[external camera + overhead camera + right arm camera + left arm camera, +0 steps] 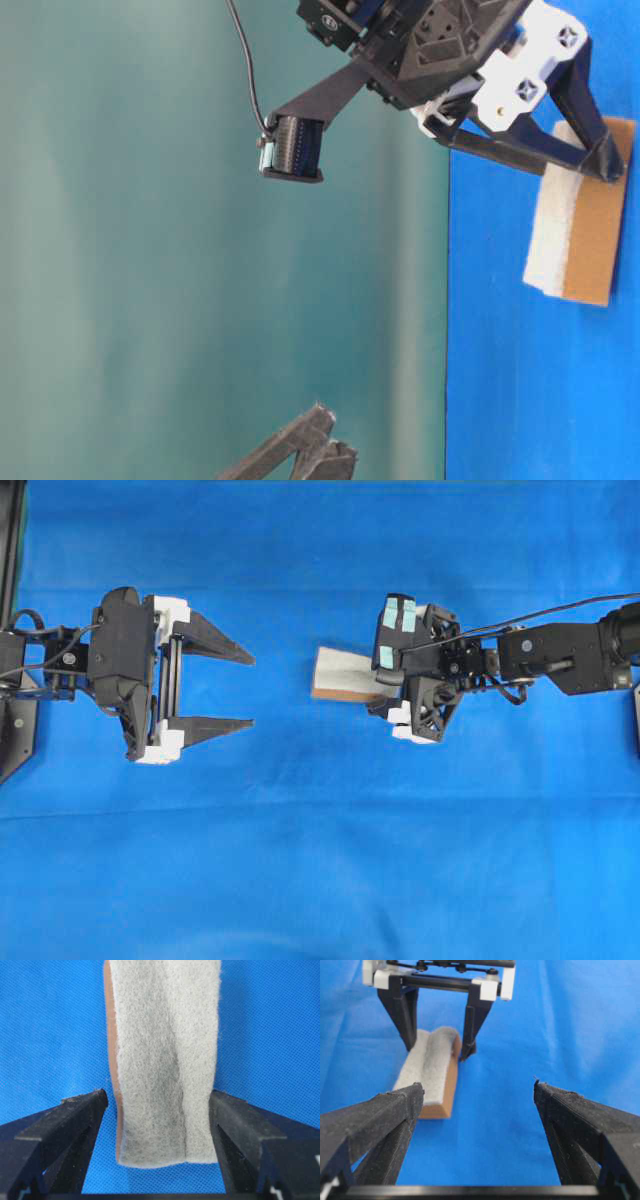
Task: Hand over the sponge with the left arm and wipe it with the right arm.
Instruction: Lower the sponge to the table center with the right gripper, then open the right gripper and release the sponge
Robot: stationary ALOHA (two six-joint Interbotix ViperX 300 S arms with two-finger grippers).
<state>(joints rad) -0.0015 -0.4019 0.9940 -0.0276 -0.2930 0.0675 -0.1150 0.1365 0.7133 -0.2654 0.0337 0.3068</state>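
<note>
My right gripper (159,1097) sits loose around the sponge (165,1060), maybe just touching, my left gripper (250,690) waits wide open, and next I pull the right one back.

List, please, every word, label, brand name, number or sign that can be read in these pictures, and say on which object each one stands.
None: no readable text appears in any view.
The pale teal patches on the right gripper are blank.
The sponge, the blue cloth and the left gripper carry no print either.
</note>
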